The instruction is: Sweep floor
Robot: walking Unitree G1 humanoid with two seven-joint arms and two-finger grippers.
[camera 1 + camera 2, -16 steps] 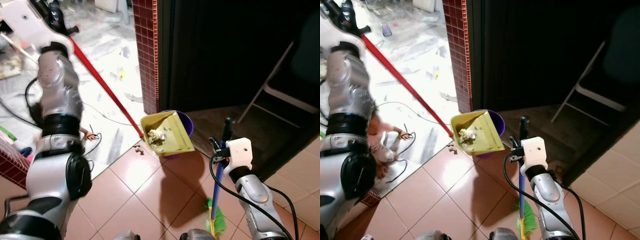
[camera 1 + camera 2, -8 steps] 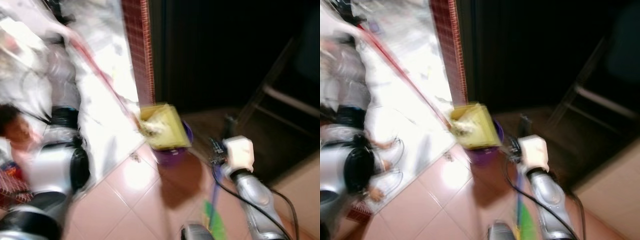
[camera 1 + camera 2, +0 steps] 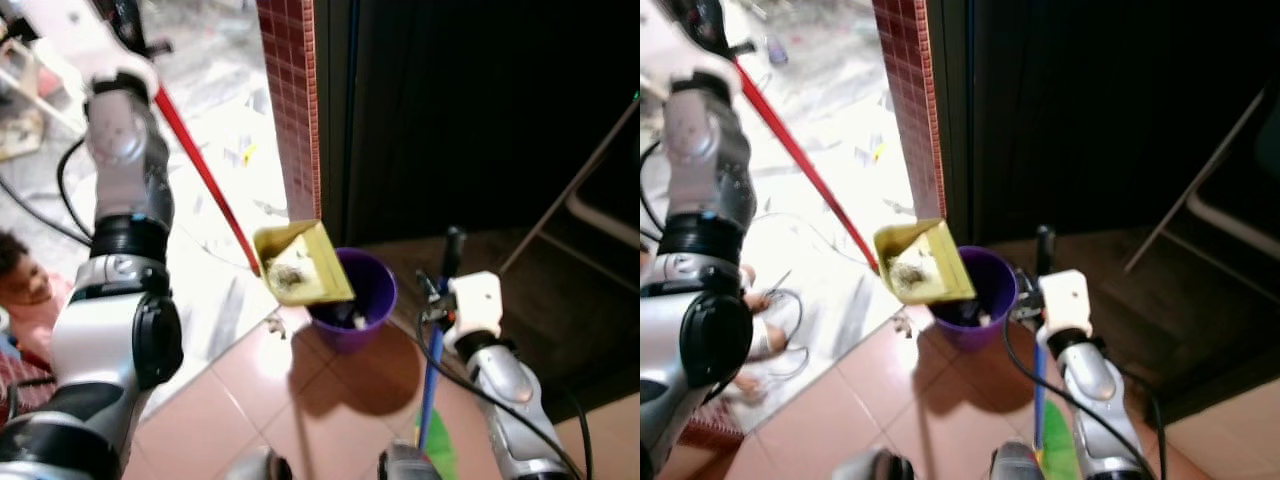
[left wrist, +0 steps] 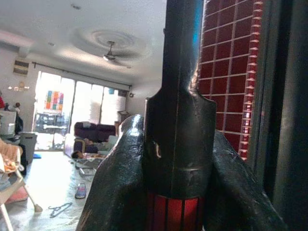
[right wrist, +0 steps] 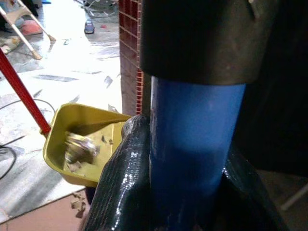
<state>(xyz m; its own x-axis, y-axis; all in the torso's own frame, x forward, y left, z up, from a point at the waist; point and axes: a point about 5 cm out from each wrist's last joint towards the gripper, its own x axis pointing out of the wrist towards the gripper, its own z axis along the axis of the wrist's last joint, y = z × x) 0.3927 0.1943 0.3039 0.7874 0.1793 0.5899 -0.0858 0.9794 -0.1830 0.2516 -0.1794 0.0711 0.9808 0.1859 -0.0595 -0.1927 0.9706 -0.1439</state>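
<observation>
A yellow dustpan (image 3: 297, 264) on a long red handle (image 3: 203, 178) hangs tilted over the rim of a purple bin (image 3: 360, 303); crumpled debris (image 3: 290, 279) lies in the pan. My left gripper (image 4: 174, 192), raised at the upper left, is shut on the black grip of that handle (image 4: 179, 120). My right gripper (image 5: 185, 192) is shut on the blue broom handle (image 3: 432, 375), whose green bristles (image 3: 437, 452) rest on the tiles beside the bin. In the right wrist view the dustpan (image 5: 79, 151) sits just past the broom handle (image 5: 195, 144).
A red-tiled pillar (image 3: 297, 100) rises behind the bin, with a dark doorway and a folding chair (image 3: 590, 190) to its right. Cables (image 3: 790, 335) and scraps lie on the pale floor at left, where a person (image 3: 25, 285) sits low beside my left arm.
The camera shifted, with blur in between. The dustpan now hangs left of the bin's opening, and more of the bin's inside shows. Both grippers keep their holds.
</observation>
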